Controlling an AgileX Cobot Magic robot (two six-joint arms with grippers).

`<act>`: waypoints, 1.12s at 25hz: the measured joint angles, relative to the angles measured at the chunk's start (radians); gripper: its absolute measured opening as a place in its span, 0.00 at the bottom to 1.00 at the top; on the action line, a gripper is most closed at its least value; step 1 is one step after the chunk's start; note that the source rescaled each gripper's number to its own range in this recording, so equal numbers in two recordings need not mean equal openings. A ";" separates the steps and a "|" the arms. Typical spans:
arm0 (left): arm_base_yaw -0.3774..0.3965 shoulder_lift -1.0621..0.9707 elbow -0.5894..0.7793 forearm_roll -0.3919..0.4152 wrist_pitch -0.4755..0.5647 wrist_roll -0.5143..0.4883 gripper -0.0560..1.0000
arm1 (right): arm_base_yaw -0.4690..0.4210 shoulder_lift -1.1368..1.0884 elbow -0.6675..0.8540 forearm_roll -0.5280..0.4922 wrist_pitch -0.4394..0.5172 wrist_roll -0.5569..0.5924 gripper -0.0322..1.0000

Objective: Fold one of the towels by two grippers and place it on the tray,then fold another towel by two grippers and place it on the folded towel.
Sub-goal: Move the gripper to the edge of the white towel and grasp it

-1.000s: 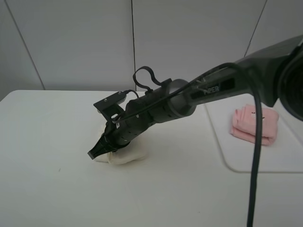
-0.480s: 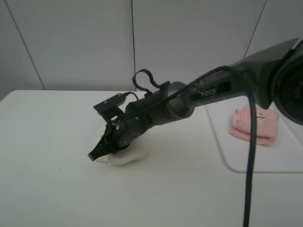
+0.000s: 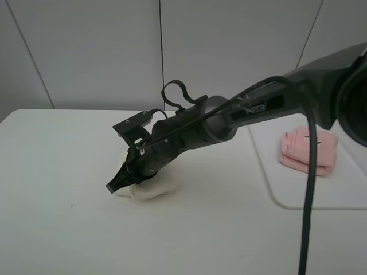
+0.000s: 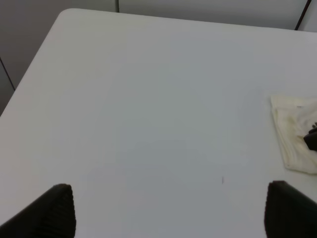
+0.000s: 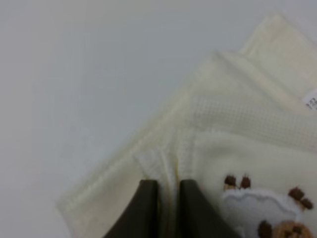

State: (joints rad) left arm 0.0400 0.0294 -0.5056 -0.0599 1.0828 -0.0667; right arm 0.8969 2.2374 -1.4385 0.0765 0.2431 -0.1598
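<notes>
Cream-white terry towel (image 3: 150, 188) lies bunched on the white worktop (image 3: 69, 229), well left of the flat white plastic tray (image 3: 321, 195). Right gripper (image 5: 165, 208) has its fingers (image 5: 143, 210) pinched shut on a fold of it. Tray holds only the folded pink terry towel (image 3: 307, 150). Left gripper (image 4: 168, 210) hangs over bare worktop, fingers (image 4: 54, 208) spread wide, holding nothing.

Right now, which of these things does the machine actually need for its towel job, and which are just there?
Needed:
- cream-white towel, pinched by the right gripper
- pink towel, folded on the tray
- left gripper, open, away from the towel

Just there:
- table
- wall
</notes>
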 joint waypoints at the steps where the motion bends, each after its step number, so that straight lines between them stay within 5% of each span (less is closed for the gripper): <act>1: 0.000 0.000 0.000 0.000 0.000 0.000 0.94 | 0.000 -0.002 0.000 0.000 0.001 0.000 0.05; 11: 0.000 0.000 0.000 0.000 0.000 0.000 0.94 | 0.000 -0.007 0.000 0.000 -0.019 0.000 0.60; 21: 0.000 0.000 0.000 0.000 0.000 0.000 0.94 | 0.002 -0.116 0.000 -0.003 -0.006 0.000 0.68; 28: 0.000 0.000 0.000 0.000 0.000 0.000 0.94 | -0.022 -0.247 -0.003 -0.022 0.146 0.018 0.69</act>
State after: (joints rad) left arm 0.0400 0.0294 -0.5056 -0.0599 1.0828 -0.0667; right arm 0.8753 1.9906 -1.4417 0.0547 0.3887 -0.1413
